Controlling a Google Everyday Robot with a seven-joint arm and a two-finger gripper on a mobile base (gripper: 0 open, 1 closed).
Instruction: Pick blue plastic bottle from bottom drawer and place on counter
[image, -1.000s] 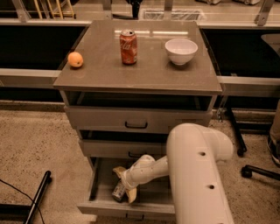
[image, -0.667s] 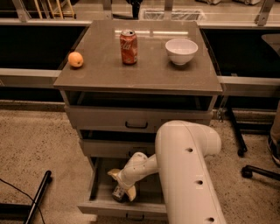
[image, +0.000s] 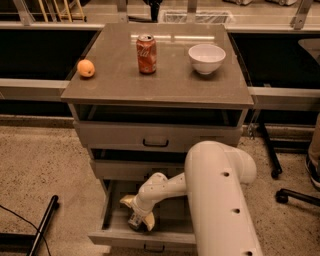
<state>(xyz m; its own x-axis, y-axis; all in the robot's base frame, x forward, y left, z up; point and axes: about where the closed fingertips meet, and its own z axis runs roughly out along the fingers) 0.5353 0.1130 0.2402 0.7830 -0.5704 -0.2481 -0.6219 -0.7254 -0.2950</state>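
Reaching down into the bottom drawer (image: 145, 237), the gripper (image: 137, 214) sits low inside the open tray near its left front corner, its pale yellowish tips showing against the grey drawer floor. It is wide apart, not clamped on anything. Right at the gripper lies a small greyish shape, apparently the blue plastic bottle (image: 134, 221), mostly hidden, so its cap and label are not readable. The bottle is inside the drawer, well below the counter (image: 165, 87).

The arm (image: 220, 200) is smooth, glossy white, with a thick rounded upper segment dotted by small dark holes and a slimmer jointed link bending left into the drawer.

The cabinet has 3 grey drawers with flat fronts and small dark handles. The lowest stands pulled far out, while the 2 above it stand out only slightly.

On the flat, faintly reflective grey-brown counter stand 3 things, well apart: a round orange (image: 86, 68) at the left edge, an upright cylindrical red soda can (image: 146, 53) near the middle, and a rounded white bowl (image: 206, 58) to the right.

The floor (image: 40, 170) is speckled and coarse-looking.
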